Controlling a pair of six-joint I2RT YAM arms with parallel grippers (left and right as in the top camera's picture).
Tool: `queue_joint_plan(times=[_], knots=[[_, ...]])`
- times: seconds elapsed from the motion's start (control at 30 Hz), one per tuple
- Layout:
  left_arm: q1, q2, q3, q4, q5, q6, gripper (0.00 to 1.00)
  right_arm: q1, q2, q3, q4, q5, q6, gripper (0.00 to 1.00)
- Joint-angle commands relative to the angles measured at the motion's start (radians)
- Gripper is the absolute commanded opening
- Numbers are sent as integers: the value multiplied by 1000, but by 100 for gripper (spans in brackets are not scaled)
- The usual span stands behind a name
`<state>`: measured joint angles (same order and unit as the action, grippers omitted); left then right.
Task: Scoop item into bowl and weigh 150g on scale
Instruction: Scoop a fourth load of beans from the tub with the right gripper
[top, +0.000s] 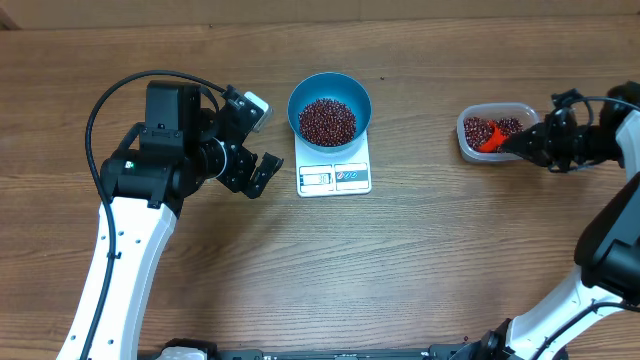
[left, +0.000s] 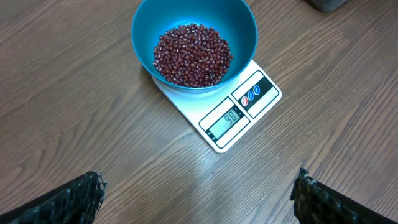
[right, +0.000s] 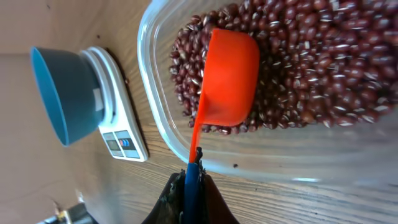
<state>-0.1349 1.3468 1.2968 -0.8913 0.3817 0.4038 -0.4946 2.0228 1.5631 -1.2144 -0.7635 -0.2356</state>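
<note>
The blue bowl (top: 300, 100) stands on the white scale (top: 334, 177) with a heap of dark red-brown beans (top: 327, 121) in it. In the left wrist view the bowl (left: 244, 32) and scale (left: 239, 112) lie ahead, and the display reads 98. My left gripper (top: 262, 140) hovers left of the scale, open and empty, its fingers (left: 74, 200) wide apart. My right gripper (right: 193, 186) is shut on the blue handle of an orange scoop (right: 229, 74). The scoop's cup rests on the beans (right: 323, 62) in a clear tub (right: 163, 118).
The clear tub (top: 466, 140) sits at the right of the table, about a hand's width from the scale. From the right wrist, the bowl (right: 65, 93) and scale (right: 121, 134) show beyond the tub. Bare wooden tabletop surrounds everything.
</note>
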Motion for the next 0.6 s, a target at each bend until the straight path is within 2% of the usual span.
queue_joint_plan(times=[0.0,0.37,0.57], knots=[[3,7,-2,2,0,27,99,-40,3,-6,2,-90,3,4],[3,7,-2,2,0,27,99,-114,3,-6,-38,-182,-11,4],[3,7,-2,2,0,27,100,-120,3,-6,-69,-261,-66,4]])
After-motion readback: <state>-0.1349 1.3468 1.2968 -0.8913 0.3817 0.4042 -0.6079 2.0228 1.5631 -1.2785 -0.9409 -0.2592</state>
